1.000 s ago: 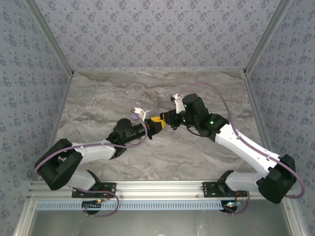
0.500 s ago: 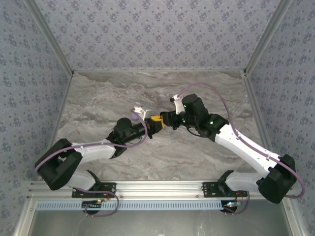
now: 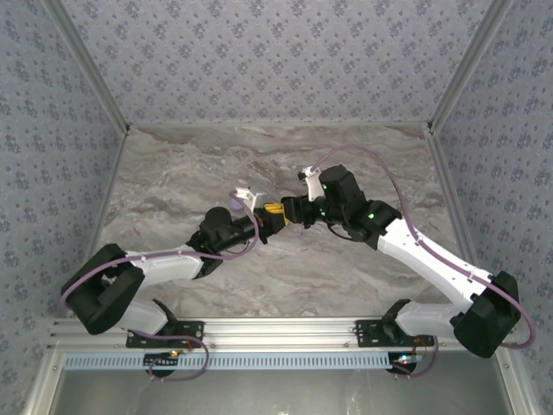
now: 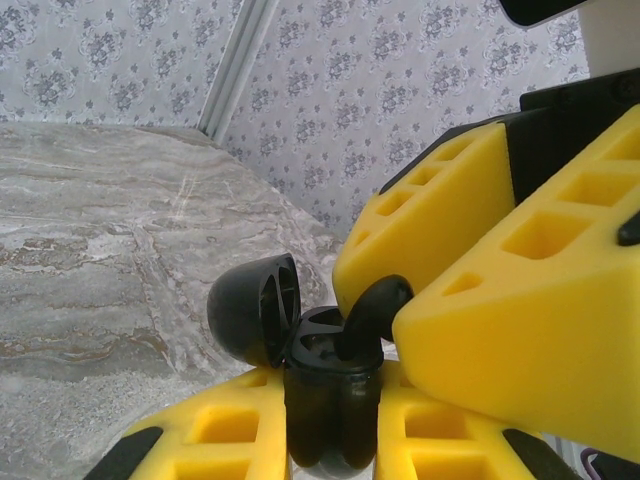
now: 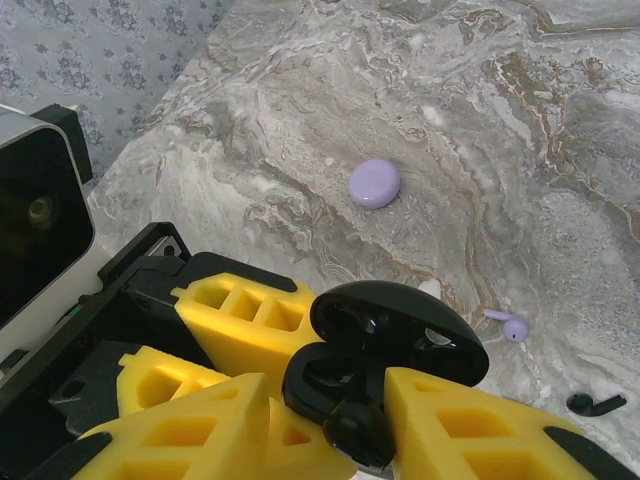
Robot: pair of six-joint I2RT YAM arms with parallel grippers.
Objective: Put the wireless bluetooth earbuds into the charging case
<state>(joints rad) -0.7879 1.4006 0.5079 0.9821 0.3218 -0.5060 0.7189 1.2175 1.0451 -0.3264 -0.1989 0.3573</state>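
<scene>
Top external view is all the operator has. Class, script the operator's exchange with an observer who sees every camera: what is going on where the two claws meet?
Operator: What's between the claws?
Observer: The left claw clamps a black charging case upright, lid open.
Operator: Is anything going in?
Observer: The right claw flanks a black earbud, whose lower end is at the case's well.

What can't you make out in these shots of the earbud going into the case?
- Left wrist view: whether black earbud is seated in charging case; yellow jaws cover it.
- Right wrist view: white piece, half hidden behind case lid.
- Top view: the case itself, too small.
</scene>
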